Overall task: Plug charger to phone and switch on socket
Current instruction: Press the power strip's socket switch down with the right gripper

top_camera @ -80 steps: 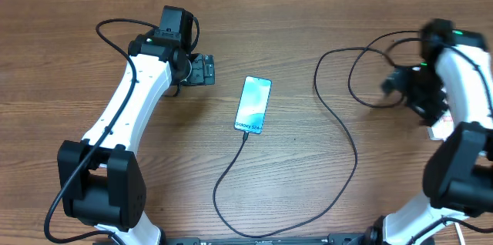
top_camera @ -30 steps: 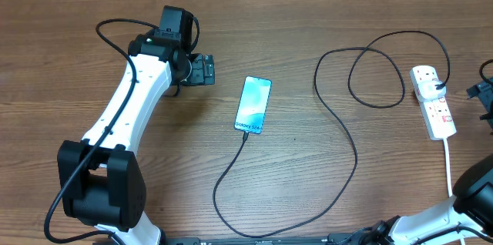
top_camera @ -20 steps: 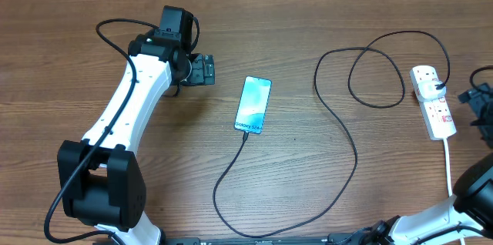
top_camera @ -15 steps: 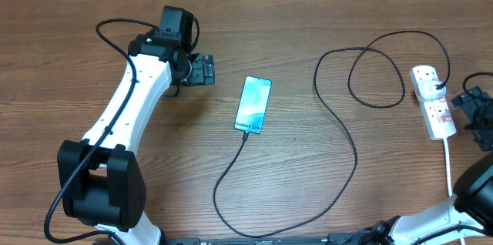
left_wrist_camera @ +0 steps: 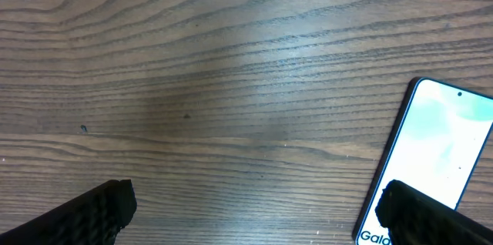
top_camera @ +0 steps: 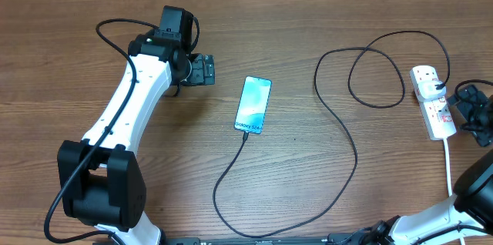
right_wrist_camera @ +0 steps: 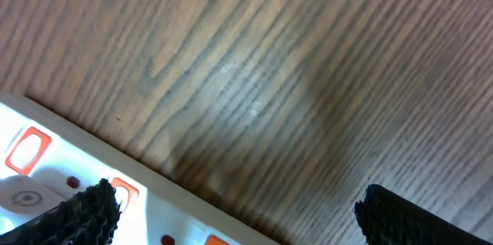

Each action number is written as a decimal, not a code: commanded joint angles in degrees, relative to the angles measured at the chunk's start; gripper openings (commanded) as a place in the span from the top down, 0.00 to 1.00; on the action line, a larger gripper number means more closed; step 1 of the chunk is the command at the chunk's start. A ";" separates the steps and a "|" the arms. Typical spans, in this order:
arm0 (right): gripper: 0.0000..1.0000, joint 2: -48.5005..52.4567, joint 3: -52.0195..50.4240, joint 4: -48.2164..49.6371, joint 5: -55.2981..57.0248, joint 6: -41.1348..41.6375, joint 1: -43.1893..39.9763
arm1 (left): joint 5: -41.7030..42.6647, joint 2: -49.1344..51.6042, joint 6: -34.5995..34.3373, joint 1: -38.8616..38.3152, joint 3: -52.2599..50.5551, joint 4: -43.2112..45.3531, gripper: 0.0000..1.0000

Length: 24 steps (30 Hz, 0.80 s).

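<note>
The phone (top_camera: 253, 105) lies screen-up mid-table, with the black charger cable (top_camera: 339, 122) at its near end. The cable loops right to a white plug in the white socket strip (top_camera: 434, 105). The phone's corner shows in the left wrist view (left_wrist_camera: 439, 168). My left gripper (top_camera: 206, 69) is open and empty, left of the phone; its fingertips frame bare wood (left_wrist_camera: 254, 214). My right gripper (top_camera: 470, 112) is open just right of the strip. In the right wrist view its fingers (right_wrist_camera: 239, 214) straddle the strip's edge (right_wrist_camera: 69, 176) with red switches.
The strip's white cord (top_camera: 449, 168) runs toward the near table edge. A black arm cable (top_camera: 115, 25) arcs at the far left. Bare wood lies between the phone and the cable loops.
My right arm swung off the socket strip to the far right edge, then came back leftward to just beside the strip. The left arm, phone and cable have not moved.
</note>
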 commanded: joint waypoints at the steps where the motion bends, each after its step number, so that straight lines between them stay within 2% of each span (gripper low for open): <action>1: 0.00 0.52 -0.35 1.18 -0.76 -0.94 0.24 | -0.94 0.24 1.09 0.07 0.39 0.11 0.00; 11: 0.00 3.85 -0.35 1.75 1.62 -2.43 3.45 | -0.94 0.24 1.09 0.07 0.39 0.11 0.00; 24: 0.00 3.85 -0.35 -0.52 1.14 -2.40 3.61 | -0.94 0.24 1.09 0.07 0.39 0.11 0.00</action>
